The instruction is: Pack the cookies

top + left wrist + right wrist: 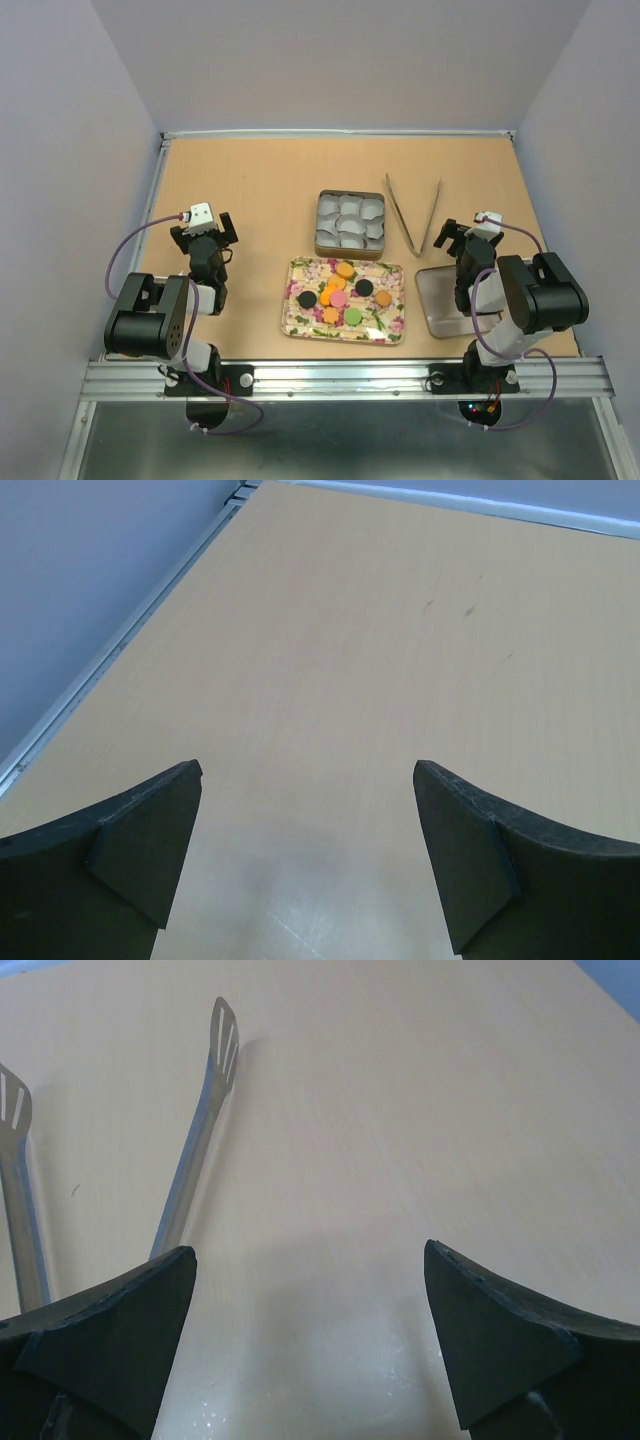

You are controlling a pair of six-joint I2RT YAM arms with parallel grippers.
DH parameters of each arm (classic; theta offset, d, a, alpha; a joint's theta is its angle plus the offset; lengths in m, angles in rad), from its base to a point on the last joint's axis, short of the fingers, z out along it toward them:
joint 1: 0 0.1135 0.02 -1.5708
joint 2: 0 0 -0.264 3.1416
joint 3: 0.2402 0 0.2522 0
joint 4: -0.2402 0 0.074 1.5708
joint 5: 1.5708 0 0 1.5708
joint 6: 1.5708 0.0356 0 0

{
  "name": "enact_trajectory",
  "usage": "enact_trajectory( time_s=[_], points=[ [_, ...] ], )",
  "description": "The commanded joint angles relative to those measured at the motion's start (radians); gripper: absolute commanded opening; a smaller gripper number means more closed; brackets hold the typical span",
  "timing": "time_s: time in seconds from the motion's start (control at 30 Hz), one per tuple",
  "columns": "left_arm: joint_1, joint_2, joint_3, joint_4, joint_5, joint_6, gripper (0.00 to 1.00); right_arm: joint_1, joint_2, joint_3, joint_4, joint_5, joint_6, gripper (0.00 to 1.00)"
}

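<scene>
The left gripper hangs low over the bare wooden table with its jaws spread wide and nothing between them. The right gripper is parted just as wide and also holds nothing. A grey rectangular lid lies on the table just behind and below the right jaws, beside that arm. The cookies lie between the two grippers, right of the left jaws, left of the right jaws and a little behind both sets of fingertips. They lie flat on a floral tray in a loose cluster of black, orange, pink, yellow and green. The cluster's long axis follows the tray's long side, running from one gripper towards the other. Beyond the tray, level with the jaws and between them, sits a rectangular tin filled with white paper cups. Metal tongs lie ahead and to the left of the right jaws. Their joined end points back towards the table's near edge and their two slotted tips fan out away from it.
</scene>
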Motion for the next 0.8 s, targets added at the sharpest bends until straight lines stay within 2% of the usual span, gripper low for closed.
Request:
enact_trajectory(
  time_s=[0.0, 0.43, 0.5, 0.53, 0.57, 0.63, 0.67, 0.77],
  points=[
    [0.005, -0.008, -0.006, 0.285, 0.001, 0.018, 0.99, 0.001, -0.011, -0.002, 0.079, -0.002, -0.012, 1.0],
    [0.005, -0.009, -0.006, 0.285, -0.001, 0.018, 0.99, 0.001, -0.011, -0.001, 0.079, 0.0, -0.012, 1.0],
    [0.005, -0.008, -0.005, 0.285, -0.001, 0.018, 0.99, 0.003, -0.047, 0.002, 0.047, 0.026, -0.006, 1.0],
    [0.005, -0.008, -0.005, 0.285, -0.001, 0.018, 0.99, 0.004, -0.073, -0.004, 0.049, -0.011, -0.026, 1.0],
    [0.005, -0.009, -0.006, 0.287, -0.001, 0.018, 0.99, 0.012, -0.188, 0.007, -0.052, -0.019, -0.041, 1.0],
    [0.005, -0.008, -0.006, 0.285, -0.001, 0.018, 0.99, 0.036, -0.322, 0.054, -0.203, -0.01, -0.052, 1.0],
    [0.005, -0.009, -0.006, 0.285, 0.001, 0.018, 0.99, 0.046, -0.377, 0.114, -0.34, -0.034, -0.061, 1.0],
    [0.005, -0.009, -0.006, 0.287, 0.001, 0.018, 0.99, 0.049, -0.534, 0.208, -0.444, -0.062, -0.066, 1.0]
  ],
)
